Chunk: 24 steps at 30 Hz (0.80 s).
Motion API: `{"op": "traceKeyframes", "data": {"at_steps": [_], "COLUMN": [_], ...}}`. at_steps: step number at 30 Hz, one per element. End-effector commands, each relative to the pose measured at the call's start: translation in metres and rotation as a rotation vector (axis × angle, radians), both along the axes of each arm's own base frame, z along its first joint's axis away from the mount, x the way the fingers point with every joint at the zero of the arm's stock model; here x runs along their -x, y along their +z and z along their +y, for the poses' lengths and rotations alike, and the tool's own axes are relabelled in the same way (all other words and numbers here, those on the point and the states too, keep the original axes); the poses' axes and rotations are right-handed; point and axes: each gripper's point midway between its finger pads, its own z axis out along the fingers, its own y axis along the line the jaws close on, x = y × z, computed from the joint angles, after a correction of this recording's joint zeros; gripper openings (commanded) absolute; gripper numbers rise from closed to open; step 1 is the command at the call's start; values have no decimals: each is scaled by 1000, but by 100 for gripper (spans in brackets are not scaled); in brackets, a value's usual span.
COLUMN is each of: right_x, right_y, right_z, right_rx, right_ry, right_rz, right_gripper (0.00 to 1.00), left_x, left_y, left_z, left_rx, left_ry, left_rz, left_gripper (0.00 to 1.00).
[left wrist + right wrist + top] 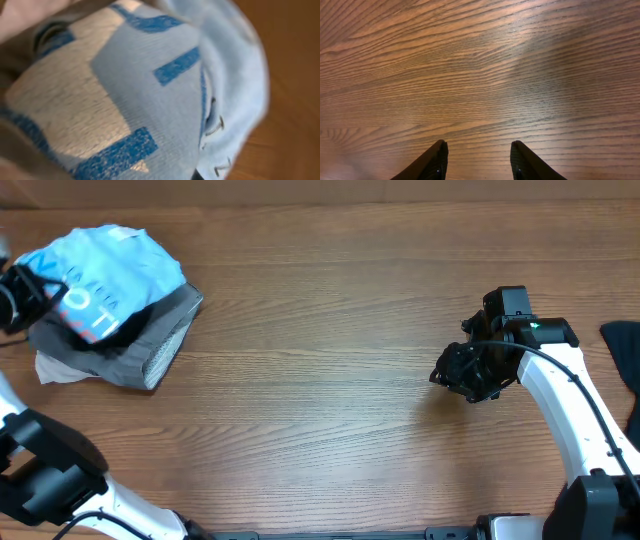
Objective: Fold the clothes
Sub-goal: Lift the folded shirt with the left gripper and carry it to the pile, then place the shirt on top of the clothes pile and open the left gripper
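Txt on blue tee [120,260] not legible

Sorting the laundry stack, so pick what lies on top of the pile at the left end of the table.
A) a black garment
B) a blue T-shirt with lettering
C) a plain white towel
B: seen from overhead, the blue T-shirt lies crumpled over the grey garment.

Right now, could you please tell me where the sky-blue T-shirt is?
Overhead view: the sky-blue T-shirt lies crumpled far left on the table, atop a grey garment and a white garment.
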Motion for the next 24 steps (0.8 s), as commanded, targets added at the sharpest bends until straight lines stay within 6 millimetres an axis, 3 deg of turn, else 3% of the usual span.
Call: {"op": "traceKeyframes", "data": {"at_steps": [1, 2, 3, 6, 10, 14, 18, 21, 24], "right_x": [-3, -2, -1, 0, 1, -1, -7, -15, -23], "right_y": [12, 12, 13, 14, 16, 22, 39, 64, 101], "right_z": [6, 7, 9, 10, 9, 9, 10, 10, 11], "right_rx": [-35, -45, -54, -58, -57, -57, -59, -59, -54], "right_ry": [5, 6, 7, 8, 9, 17, 19, 38, 73], "right_rz": [-27, -25, -22, -19, -23, -58, -135, -230, -363], "right_gripper": [44, 44, 44, 43, 40, 39, 40, 41, 41], "left_x": [12, 18, 25, 39, 45, 46, 47, 53, 56], "left_y": [-53, -64, -73, -85, -72, -28, 40, 90, 137], "left_z": [26, 33, 41, 58, 71, 70, 56, 29, -16], "left_rx": [-55, -44, -29, -16, 18, 73, 45, -3, -40], "left_ry": [12, 47, 94, 178, 222, 223, 162, 94, -33], "left_rz": [163, 204, 249, 309, 266, 155, 4, -95, -226], "left_gripper": [13, 28, 36, 54, 67, 72, 79, 80, 77]}}
